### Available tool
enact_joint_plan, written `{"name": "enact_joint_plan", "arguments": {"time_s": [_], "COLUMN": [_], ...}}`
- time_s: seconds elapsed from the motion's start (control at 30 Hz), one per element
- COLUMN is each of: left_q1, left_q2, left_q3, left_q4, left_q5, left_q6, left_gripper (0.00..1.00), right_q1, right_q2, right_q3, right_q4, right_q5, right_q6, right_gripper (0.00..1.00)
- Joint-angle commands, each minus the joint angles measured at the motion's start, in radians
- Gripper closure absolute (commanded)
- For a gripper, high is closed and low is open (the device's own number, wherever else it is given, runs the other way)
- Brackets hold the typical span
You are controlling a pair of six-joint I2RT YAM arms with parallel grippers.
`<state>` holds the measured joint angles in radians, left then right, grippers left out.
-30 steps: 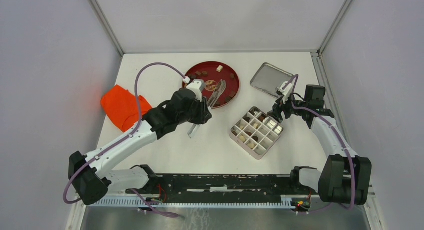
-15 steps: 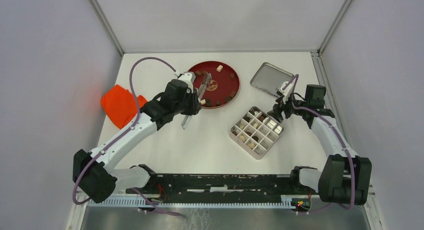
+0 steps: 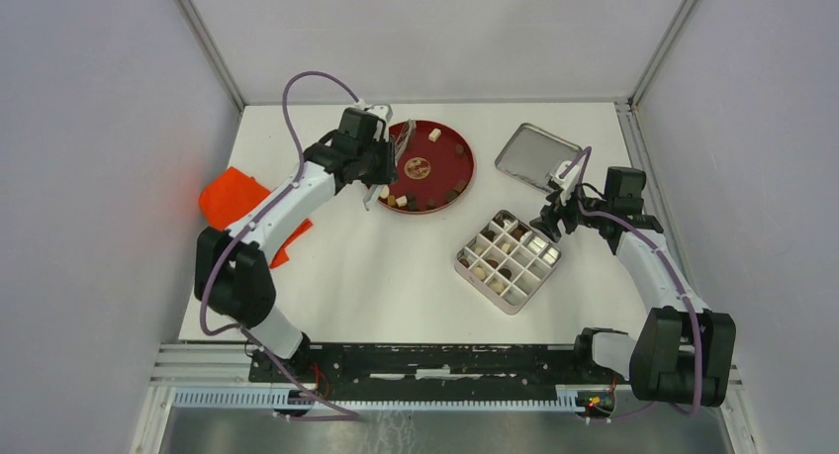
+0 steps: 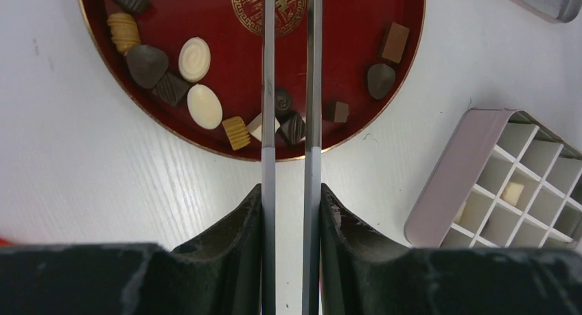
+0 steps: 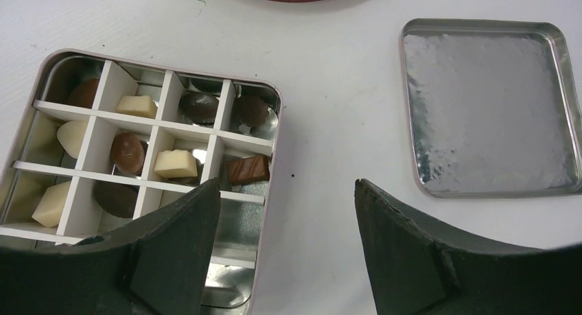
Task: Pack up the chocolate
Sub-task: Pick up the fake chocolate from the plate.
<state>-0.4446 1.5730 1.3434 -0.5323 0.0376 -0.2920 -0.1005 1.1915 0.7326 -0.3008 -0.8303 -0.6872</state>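
Chocolate pieces (image 4: 204,106), dark, light brown and cream-white, lie on the red plate (image 4: 343,61), also in the top view (image 3: 460,155). More chocolates (image 5: 127,152) sit in cells of the divided tin box (image 5: 165,60). My left gripper (image 4: 290,191) is shut on metal tweezers (image 4: 268,88), whose two arms reach up over the plate with a gap between them; their tips are out of view. In the top view the left gripper (image 3: 381,174) is at the plate's left edge. My right gripper (image 5: 287,191) is open and empty above the box's right edge (image 3: 547,222).
The box (image 3: 465,266) lies right of centre. Its silver lid (image 3: 534,152) lies upside down at the back right, also in the right wrist view (image 5: 487,109). An orange cloth (image 3: 228,197) lies at the left, partly under the left arm.
The left arm has swung back and left with the tweezers, from the table's middle to the plate's left edge. The right arm has not moved.
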Motion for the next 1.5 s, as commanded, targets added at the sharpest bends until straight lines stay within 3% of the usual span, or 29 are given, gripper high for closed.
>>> {"name": "enact_joint_plan", "arguments": {"time_s": [0.0, 0.23, 0.5, 0.83, 1.47], "left_q1": [0.003, 0.012, 0.020, 0.038, 0.039], "left_q2": [0.094, 0.311, 0.456, 0.534, 0.634], "left_q3": [0.130, 0.320, 0.461, 0.541, 0.643], "left_q4": [-0.040, -0.099, -0.102, -0.102, -0.128], "left_q5": [0.053, 0.075, 0.097, 0.102, 0.077], "left_q6": [0.107, 0.185, 0.230, 0.220, 0.269], "left_gripper": [0.66, 0.65, 0.64, 0.59, 0.59], "right_q1": [-0.004, -0.004, -0.004, -0.004, -0.004], "right_q2": [-0.017, -0.012, 0.000, 0.023, 0.030], "right_q3": [0.008, 0.017, 0.022, 0.028, 0.030], "right_q4": [0.011, -0.002, -0.012, -0.024, -0.028], "right_q5": [-0.020, -0.024, -0.023, -0.020, -0.015], "right_q6": [-0.012, -0.015, -0.022, -0.031, -0.035], "right_gripper": [0.22, 0.22, 0.23, 0.22, 0.22]}}
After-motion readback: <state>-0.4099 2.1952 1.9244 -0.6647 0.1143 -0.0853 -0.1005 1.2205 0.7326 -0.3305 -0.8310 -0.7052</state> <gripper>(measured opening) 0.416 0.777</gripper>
